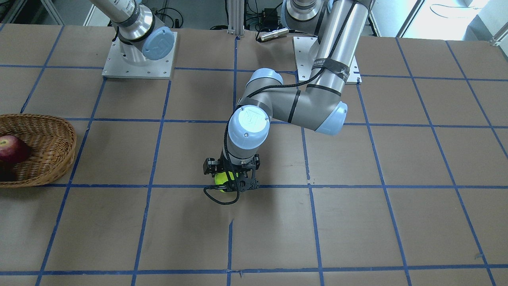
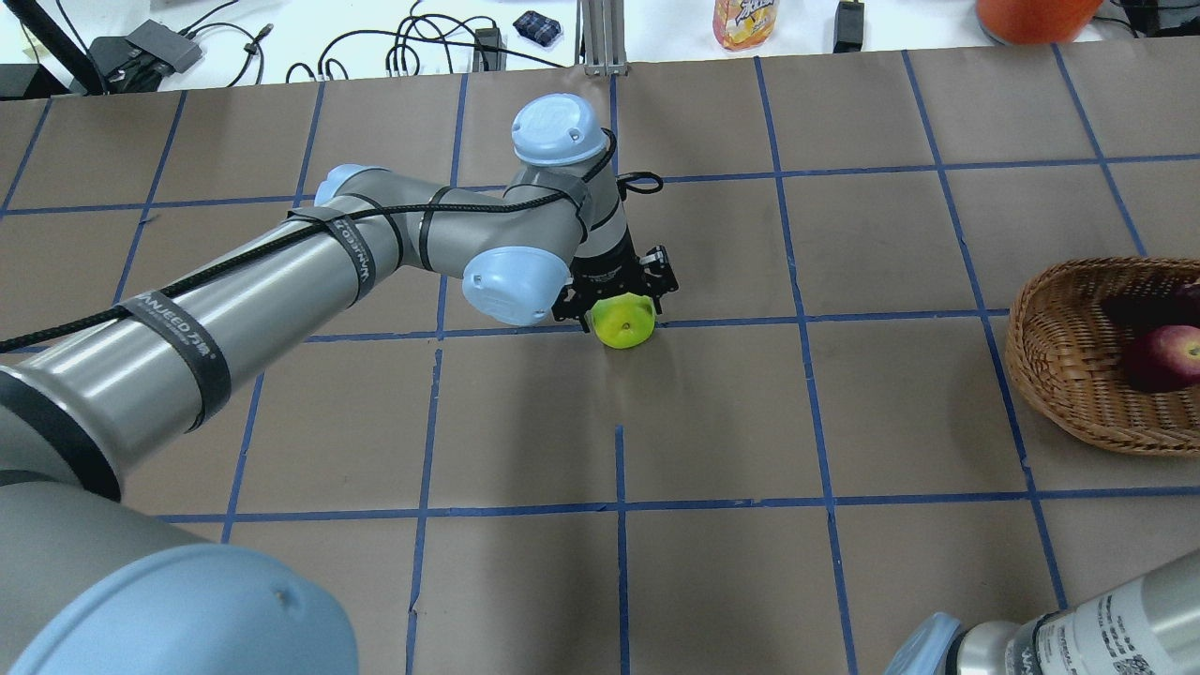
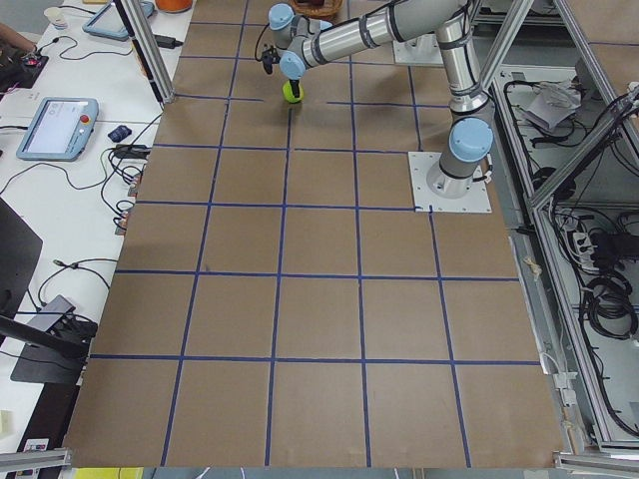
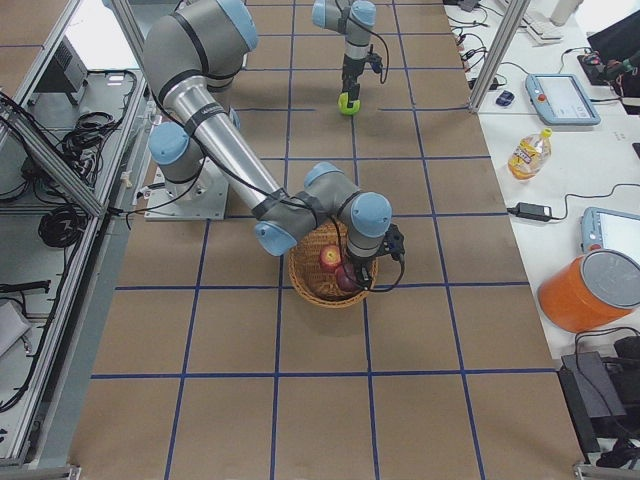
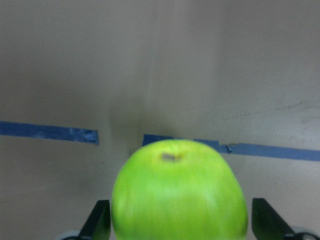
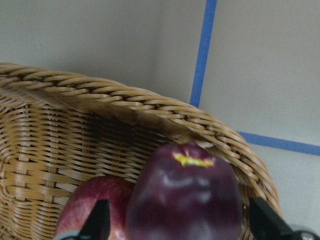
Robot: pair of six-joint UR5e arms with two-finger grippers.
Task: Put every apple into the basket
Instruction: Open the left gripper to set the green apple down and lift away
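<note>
Lime-green apple (image 5: 177,195), smooth, dark stem pit, sits on the counter (image 5: 75,65) between the left hand's (image 2: 619,305) spread fingers. Maroon apple (image 6: 185,195) and red apple (image 6: 92,205) lie in the basket (image 6: 100,95), under the right hand's (image 4: 360,262) spread fingers.

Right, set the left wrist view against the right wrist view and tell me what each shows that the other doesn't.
Only the left wrist view: the green apple on the bare table, flanked by the open fingers of the left gripper, with a narrow gap on each side.
Only the right wrist view: the maroon apple between the open fingers of the right gripper, the red apple beside it, and the basket under both.
Shared: the brown table top crossed by blue tape.
</note>
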